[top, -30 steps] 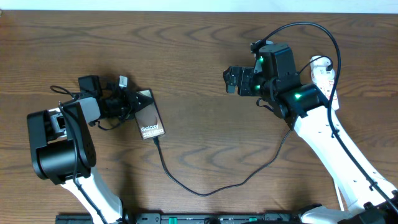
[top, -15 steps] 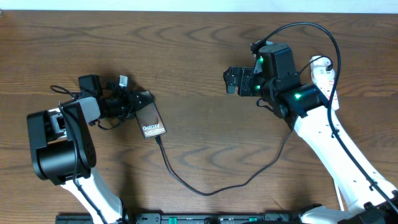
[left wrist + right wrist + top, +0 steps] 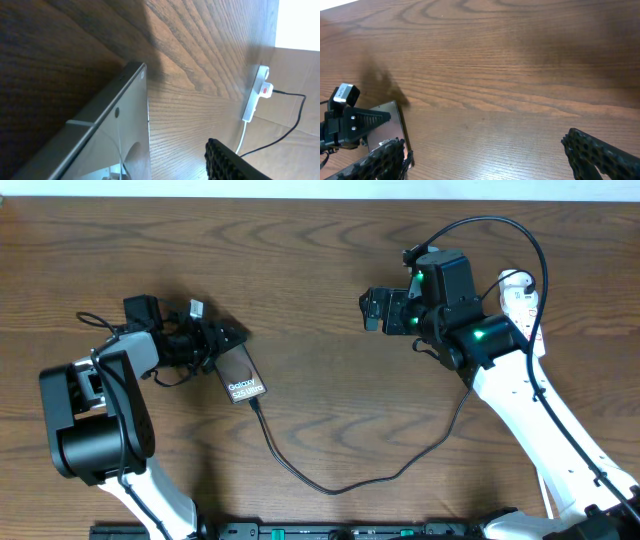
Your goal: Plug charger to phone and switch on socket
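The phone (image 3: 238, 370) lies flat on the wooden table (image 3: 320, 260), screen up, with white text at its near end. The charger's plug tip (image 3: 254, 404) sits in that end, and its thin black cable (image 3: 330, 488) loops right toward the socket (image 3: 519, 295), a white strip half hidden behind my right arm. My left gripper (image 3: 222, 340) is at the phone's far end, open. In the left wrist view a gap shows between one finger (image 3: 225, 161) and the phone (image 3: 115, 140). My right gripper (image 3: 372, 310) hangs open over bare wood, holding nothing.
The left wrist view shows the socket (image 3: 255, 95) with a red switch near the table's far edge, a white lead and a black cable running from it. Thicker robot cables arc above my right arm (image 3: 500, 225). The right wrist view shows bare wood (image 3: 520, 75).
My left gripper's jaws have spread apart at the phone's far end, and the left arm has shifted slightly left. The right arm has not moved.
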Tool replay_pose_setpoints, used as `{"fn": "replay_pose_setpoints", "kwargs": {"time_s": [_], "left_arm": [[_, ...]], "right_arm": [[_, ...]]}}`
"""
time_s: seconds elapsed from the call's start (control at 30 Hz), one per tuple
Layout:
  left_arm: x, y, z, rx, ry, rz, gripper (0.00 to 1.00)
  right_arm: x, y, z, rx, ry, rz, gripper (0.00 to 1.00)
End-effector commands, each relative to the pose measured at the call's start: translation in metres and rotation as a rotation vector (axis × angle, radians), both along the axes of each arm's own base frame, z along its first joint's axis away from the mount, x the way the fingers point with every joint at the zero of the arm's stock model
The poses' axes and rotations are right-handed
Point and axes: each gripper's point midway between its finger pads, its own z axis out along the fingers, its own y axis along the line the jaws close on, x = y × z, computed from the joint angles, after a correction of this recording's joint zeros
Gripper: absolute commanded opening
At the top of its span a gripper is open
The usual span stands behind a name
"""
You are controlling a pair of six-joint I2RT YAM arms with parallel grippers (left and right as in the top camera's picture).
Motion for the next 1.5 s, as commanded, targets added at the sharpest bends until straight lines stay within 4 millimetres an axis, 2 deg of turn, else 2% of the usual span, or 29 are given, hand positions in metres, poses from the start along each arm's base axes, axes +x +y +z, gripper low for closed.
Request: {"fn": "replay_pose_setpoints", "kwargs": {"time_s": [0.0,0.37,1.03,1.47], "left_arm": [[-0.035,0.034,-0.067,0.266,0.212,0.052,0.62],[-0.055,0.047,-0.078,0.351,0.334,0.082,0.75],[-0.083,0.065,-0.087,0.467,0.504,0.144,0.77],[-0.094,0.065,-0.087,0.478,0.554,0.139,0.78]], "right_arm": [[0.000,0.002,0.003,-0.012,-0.013,0.010,0.99],[0.000,0.001,0.002,-0.013,-0.010,0.010,0.99],[-0.001,0.001,0.002,-0.014,-0.007,0.010,0.99],[-0.001,0.001,0.002,-0.014,-0.007,0.010,0.99]]}}
